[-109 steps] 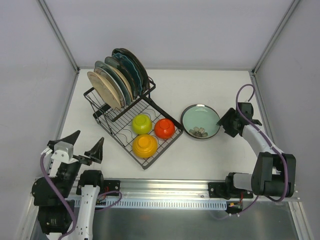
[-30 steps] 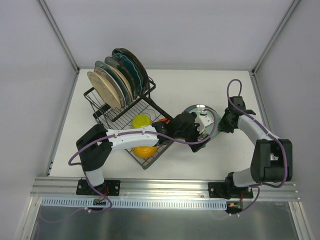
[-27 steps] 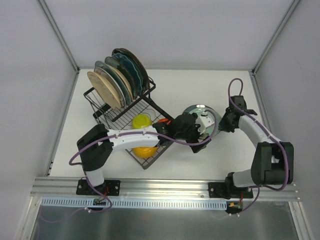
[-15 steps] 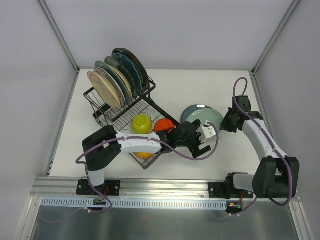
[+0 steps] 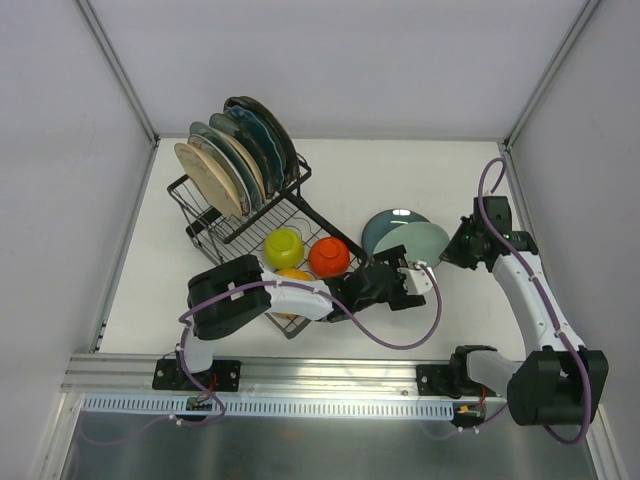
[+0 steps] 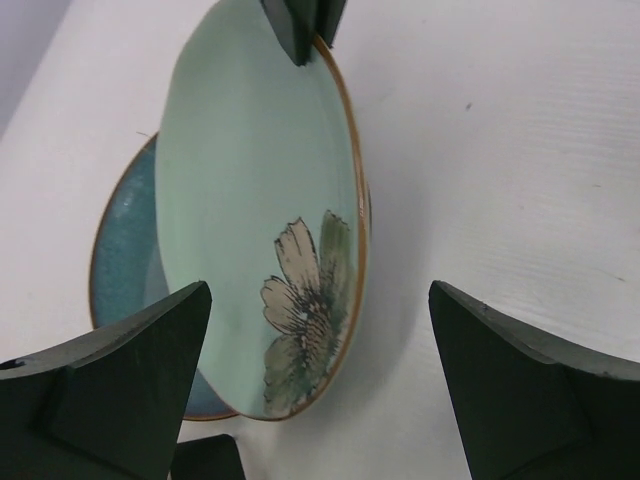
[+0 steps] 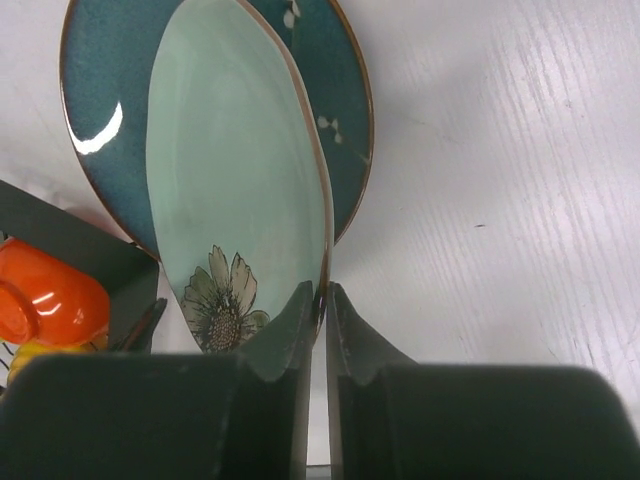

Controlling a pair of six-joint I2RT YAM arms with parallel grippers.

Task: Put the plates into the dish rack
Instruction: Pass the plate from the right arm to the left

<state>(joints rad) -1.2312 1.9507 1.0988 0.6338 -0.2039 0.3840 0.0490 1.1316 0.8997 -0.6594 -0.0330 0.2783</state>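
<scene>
Fingers (image 7: 285, 340) of your right gripper (image 7: 322, 298): clamped on the rim of the mint green plate (image 7: 235, 150), flower decal close to the pinch. Left gripper (image 6: 320, 292): jaws spread wide, one each side of the plate's lower edge, gripping nothing.

Change: a few s ago the plate lay flat on the table (image 5: 400, 170) and the left arm was parked at its base. Now the plate is tipped up, leaning over a dark teal plate (image 7: 345, 110) that lies flat beneath. The left arm has reached across the front of the dish rack (image 5: 185, 190). Reads as pickup done, handover or support prob. next, racking not begun.

Count:
- Plates outside rack: 2 (mint, teal).
- Plates in rack slots: approx. 5; edges overlap, so not certain.
- Bowls in basket: 3, i.e. yellow bowl (image 5: 284, 246), orange bowl (image 5: 329, 256), yellow-orange bowl (image 5: 293, 275) half under the left arm.
</scene>
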